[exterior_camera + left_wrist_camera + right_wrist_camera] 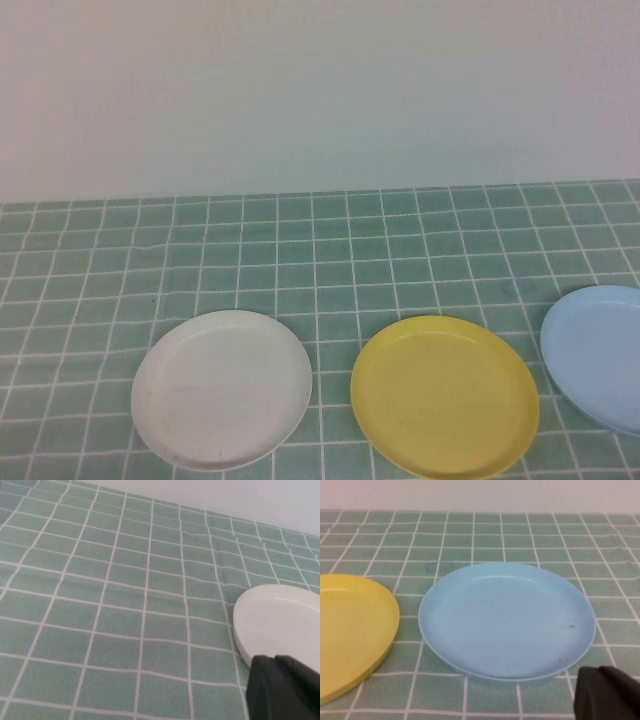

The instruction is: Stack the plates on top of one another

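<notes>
Three plates lie flat and face up in a row on the green checked tablecloth, none touching. The white plate is on the left, the yellow plate in the middle, the light blue plate on the right, partly cut off by the frame edge. Being round, they have no long axis. The left gripper sits closed and empty by the white plate's rim; the right gripper, also closed and empty, is near the blue plate.

The raised high camera looks down across the checked cloth, while each wrist camera sits low behind its own gripper, sharing the white plate on the left, the light blue plate on the right.
</notes>
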`<state>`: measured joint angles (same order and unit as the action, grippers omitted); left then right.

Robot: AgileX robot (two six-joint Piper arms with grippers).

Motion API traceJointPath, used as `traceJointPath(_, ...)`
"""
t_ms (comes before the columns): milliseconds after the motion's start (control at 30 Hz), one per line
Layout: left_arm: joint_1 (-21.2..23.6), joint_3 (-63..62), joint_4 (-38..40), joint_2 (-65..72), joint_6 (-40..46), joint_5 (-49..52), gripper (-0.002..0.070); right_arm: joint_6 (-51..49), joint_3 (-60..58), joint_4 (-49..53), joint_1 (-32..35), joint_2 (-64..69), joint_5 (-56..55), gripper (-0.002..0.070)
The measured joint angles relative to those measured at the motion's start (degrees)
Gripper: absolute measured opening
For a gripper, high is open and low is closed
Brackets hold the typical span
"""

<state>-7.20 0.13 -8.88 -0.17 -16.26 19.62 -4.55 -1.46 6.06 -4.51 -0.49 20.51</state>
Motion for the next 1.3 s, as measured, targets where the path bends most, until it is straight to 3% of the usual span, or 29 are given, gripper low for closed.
traceJointPath(633,0.00,0.00,-2.25,0.00,-0.38,-0.43,-0.0001,0.00,0.00,0.00,0.00,0.00,0.00,-0.0002)
traceJointPath(867,0.00,0.00,11.82,0.00,-15.16,-7.59,-0.0001,0.00,0.00,0.00,0.00,0.00,0.00,-0.0002)
traceJointPath(1100,0.00,0.00,25.92,0.00,-21.47,-16.58,-0.0001,0.00,0.00,0.00,0.00,0.00,0.00,-0.0002)
traceJointPath(1300,0.00,0.00,27.05,0.10,-21.70,-21.22,-0.0001,0.00,0.00,0.00,0.00,0.00,0.00,-0.0002)
